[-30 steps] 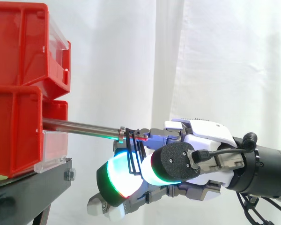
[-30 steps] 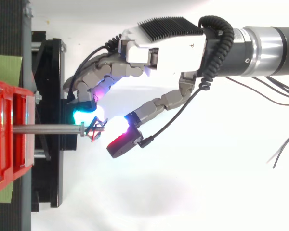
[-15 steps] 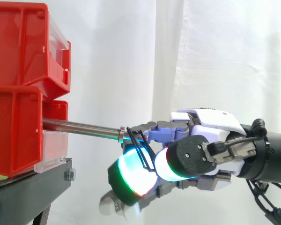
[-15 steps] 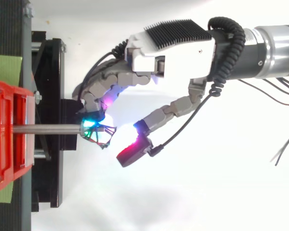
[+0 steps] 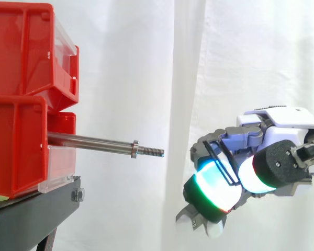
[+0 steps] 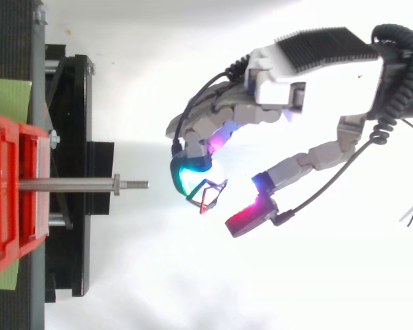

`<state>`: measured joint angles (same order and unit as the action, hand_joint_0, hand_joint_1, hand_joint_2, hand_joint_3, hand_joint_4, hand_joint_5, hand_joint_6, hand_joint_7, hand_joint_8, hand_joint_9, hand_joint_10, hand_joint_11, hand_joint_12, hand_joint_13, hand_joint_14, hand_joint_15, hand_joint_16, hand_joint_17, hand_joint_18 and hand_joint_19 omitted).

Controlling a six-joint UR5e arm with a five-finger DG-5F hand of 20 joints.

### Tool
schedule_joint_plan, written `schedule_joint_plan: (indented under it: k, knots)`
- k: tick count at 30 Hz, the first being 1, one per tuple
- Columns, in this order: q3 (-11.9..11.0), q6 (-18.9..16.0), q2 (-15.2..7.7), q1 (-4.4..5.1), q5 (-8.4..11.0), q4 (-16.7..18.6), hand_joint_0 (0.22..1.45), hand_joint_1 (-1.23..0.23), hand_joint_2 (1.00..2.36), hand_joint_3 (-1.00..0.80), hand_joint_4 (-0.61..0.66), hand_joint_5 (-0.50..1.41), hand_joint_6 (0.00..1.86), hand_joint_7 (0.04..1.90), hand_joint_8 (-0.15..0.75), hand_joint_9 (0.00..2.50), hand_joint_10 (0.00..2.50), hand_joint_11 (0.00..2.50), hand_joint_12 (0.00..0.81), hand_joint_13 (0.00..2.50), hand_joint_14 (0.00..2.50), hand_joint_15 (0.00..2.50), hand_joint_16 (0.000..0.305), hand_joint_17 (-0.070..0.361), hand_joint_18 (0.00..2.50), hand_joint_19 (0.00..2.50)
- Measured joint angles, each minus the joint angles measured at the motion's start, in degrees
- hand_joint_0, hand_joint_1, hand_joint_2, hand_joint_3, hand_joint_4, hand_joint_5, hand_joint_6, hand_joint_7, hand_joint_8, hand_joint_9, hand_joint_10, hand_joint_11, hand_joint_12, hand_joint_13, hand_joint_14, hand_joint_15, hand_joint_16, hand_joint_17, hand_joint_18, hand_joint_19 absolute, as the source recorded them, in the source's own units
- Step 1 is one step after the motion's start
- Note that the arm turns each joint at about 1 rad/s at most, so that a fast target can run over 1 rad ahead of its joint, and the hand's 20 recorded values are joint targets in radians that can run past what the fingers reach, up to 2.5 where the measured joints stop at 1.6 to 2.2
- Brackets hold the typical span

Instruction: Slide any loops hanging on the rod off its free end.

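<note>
At the left of the side view, one rod (image 5: 89, 141) sticks out level from two stacked red bins (image 5: 21, 52) on a black stand (image 5: 31, 212). The rod is bare along all I can see, down to its threaded free end. The hand (image 5: 261, 138) hangs well apart from that end, to the right and a little lower. Its fingers are curled, and the thin black loops (image 5: 223, 166) lie draped across a green-and-white glowing pad. So the task's things are off the rod and on the hand.

From above, the rod (image 6: 69, 184) again shows nothing hanging on it. The loops (image 6: 206, 194) dangle from the curled finger with the cyan pad, between it and the thumb (image 6: 251, 218), which stands off without touching them. The hand (image 6: 282, 82) is hooked round the loops, not pinching them.

My worry is that hold. With the loops only hooked, any tilt or jolt of the hand could let them slide off the pad and drop. If I swing back towards the bins, a trailing strand could catch the threaded tip.

Count: one rod, one hand, two bins, one stand. The loops are one small bunch, black strands, one lit red by the glow; I cannot tell exactly how many.
</note>
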<state>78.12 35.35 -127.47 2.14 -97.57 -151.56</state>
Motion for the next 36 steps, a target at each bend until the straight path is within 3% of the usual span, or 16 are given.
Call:
schedule_joint_plan:
  k: [7,16,22,30,36]
  knots:
    - [0.7,-0.2,1.6,0.05,1.1,-4.0,0.57,-0.71,1.03,-0.07,0.1,-0.19,0.87,1.05,0.328,0.8,0.01,0.29,0.316,0.6,0.0,0.0,0.039,0.088,0.57,0.03]
    - [0.7,-1.4,4.5,0.58,6.53,-11.6,0.57,-0.72,1.03,-0.1,0.12,-0.19,0.86,1.06,0.326,0.8,0.01,0.27,0.316,0.61,0.0,0.0,0.039,0.089,0.57,0.04]
    - [0.7,-3.3,6.9,2.13,11.15,-16.3,0.55,-0.68,1.03,-0.11,0.13,-0.19,0.86,1.08,0.331,0.81,0.01,0.28,0.319,0.61,0.0,0.0,0.04,0.09,0.57,0.04]
    - [0.7,-7.2,10.5,4.99,17.46,-22.7,0.55,-0.64,1.02,-0.13,0.14,-0.19,0.86,1.1,0.331,0.81,0.01,0.28,0.321,0.6,0.0,0.0,0.04,0.09,0.56,0.04]
    - [0.7,-12.0,11.1,6.4,19.56,-25.1,0.54,-0.61,1.02,-0.11,0.13,-0.18,0.86,1.12,0.329,0.81,0.01,0.27,0.323,0.59,0.0,0.0,0.04,0.091,0.54,0.05]
